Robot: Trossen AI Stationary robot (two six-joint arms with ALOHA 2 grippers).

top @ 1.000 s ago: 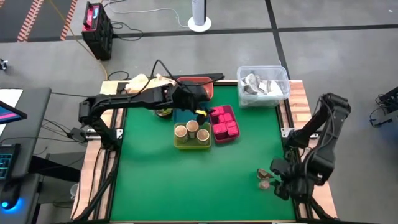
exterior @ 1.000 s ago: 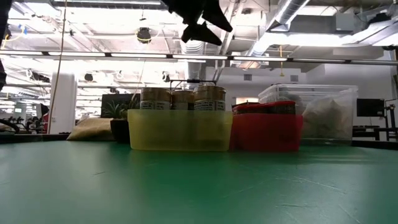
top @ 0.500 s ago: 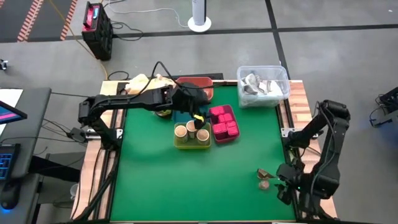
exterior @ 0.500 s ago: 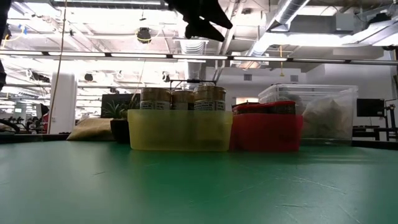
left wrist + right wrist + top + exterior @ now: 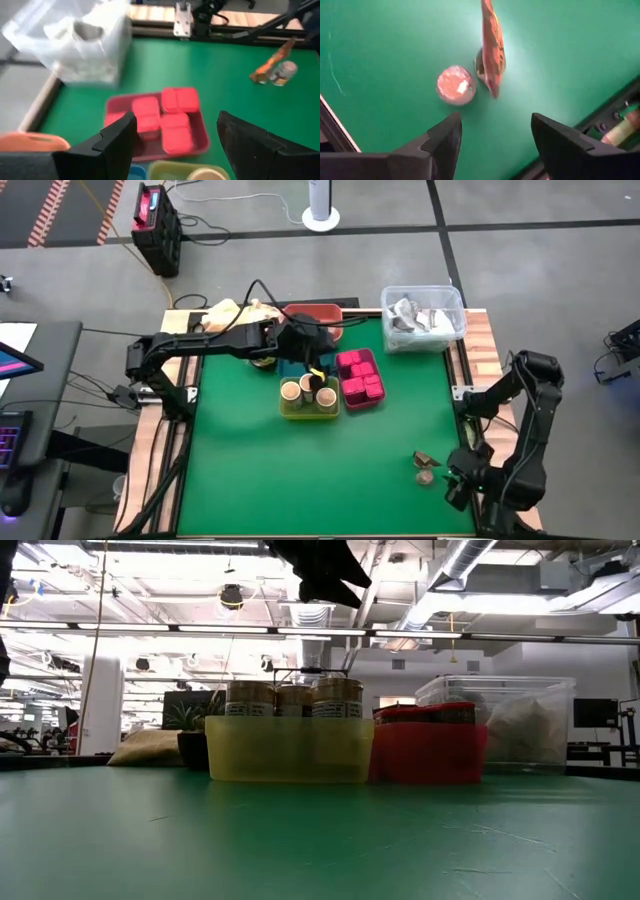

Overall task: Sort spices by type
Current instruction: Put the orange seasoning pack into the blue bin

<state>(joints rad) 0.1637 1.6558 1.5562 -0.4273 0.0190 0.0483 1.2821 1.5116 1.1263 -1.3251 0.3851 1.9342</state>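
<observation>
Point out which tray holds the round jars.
The yellow tray, left of the red tray in the high view. It holds tan round jars; the red one holds magenta square blocks.

bench [image 5: 300,470]: covered in green, framed by wooden edges
clear bin [image 5: 424,318]: set at the far right corner, crumpled pale material inside
yellow tray [image 5: 308,409]: near the middle, touching the red tray [image 5: 347,397]
potted plant [image 5: 190,730]: seen behind the yellow tray
tan bag [image 5: 226,311]: laid at the far edge

Blue tray [image 5: 134,172] mostly behind left gripper [image 5: 175,132]
</observation>
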